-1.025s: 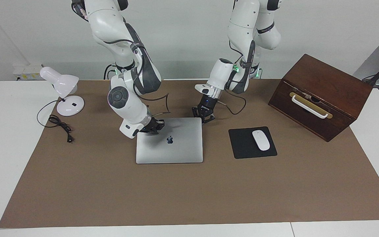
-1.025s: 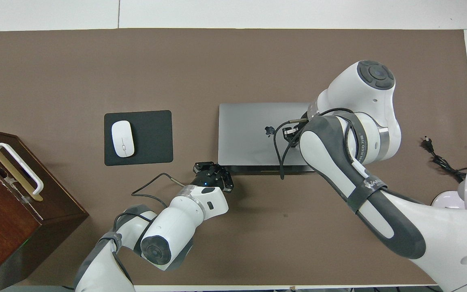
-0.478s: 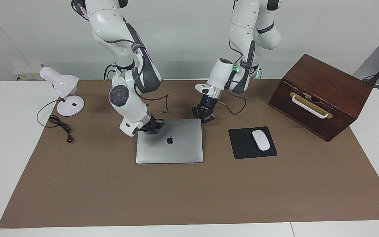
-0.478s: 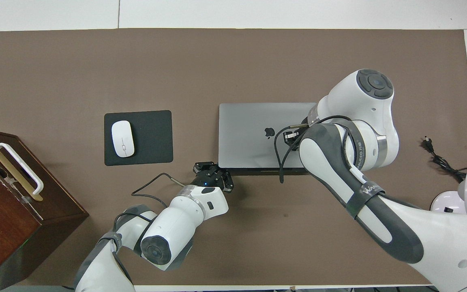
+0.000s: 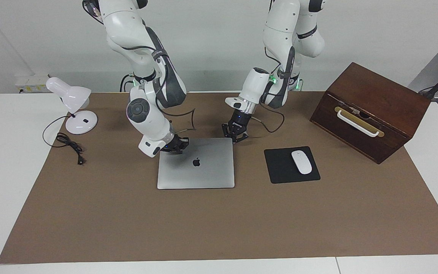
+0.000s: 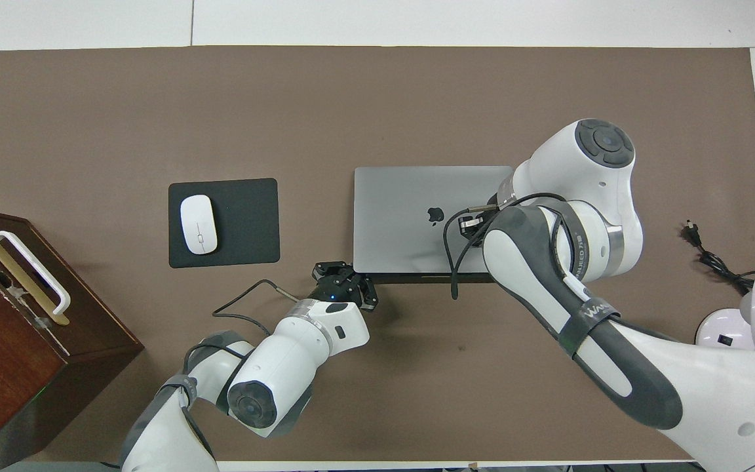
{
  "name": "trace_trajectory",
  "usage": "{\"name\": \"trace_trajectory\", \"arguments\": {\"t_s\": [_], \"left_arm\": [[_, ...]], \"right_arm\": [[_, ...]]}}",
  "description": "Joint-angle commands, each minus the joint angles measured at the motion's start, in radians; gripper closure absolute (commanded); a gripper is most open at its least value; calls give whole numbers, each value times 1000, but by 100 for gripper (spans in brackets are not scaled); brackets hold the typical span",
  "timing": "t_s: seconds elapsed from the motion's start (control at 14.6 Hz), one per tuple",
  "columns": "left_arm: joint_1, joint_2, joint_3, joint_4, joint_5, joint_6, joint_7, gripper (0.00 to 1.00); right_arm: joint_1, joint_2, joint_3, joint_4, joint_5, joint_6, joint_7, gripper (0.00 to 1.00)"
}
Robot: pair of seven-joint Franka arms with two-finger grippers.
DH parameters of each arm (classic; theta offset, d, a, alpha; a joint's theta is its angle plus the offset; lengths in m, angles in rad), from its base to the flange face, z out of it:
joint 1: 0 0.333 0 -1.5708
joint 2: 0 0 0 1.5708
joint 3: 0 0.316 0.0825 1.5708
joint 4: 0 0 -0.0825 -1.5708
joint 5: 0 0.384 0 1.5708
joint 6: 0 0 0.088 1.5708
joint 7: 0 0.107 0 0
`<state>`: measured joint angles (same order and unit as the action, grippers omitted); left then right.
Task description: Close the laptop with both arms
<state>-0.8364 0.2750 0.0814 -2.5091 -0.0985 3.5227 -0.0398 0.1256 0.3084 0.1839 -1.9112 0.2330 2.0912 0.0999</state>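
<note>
Laptop (image 5: 195,163) lid's flat. Right gripper (image 5: 176,145) over its robot-side corner, left gripper (image 5: 235,135) at the 1 o'clock corner, fingers shut on nothing on the left, finger state can't tell on the right. Best to lift both off straight up, no dragging.

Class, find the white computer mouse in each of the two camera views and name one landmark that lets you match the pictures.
Facing view: the white mouse lies right of centre, on the black mouse pad.
Overhead view: the white mouse lies left of centre, on the same pad.
Shared landmark: the laptop beside the pad.
</note>
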Motion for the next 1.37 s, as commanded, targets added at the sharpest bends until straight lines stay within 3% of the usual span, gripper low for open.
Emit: {"name": "trace_trajectory", "arguments": {"t_s": [0.0, 0.48, 0.75, 1.3], "left_arm": [[-20, 21, 21, -51, 0, -16, 11, 100], [-18, 21, 21, -51, 0, -16, 11, 100], [-13, 20, 21, -50, 0, -18, 11, 100], [16, -45, 18, -53, 0, -21, -3, 100]], "right_arm": [[-1, -31, 6, -43, -23, 27, 20, 100], [-1, -28, 5, -13, -23, 0, 20, 100], [-14, -31, 0, 63, -26, -101, 20, 100], [-37, -124, -1, 109, -96, -210, 20, 100]]}}
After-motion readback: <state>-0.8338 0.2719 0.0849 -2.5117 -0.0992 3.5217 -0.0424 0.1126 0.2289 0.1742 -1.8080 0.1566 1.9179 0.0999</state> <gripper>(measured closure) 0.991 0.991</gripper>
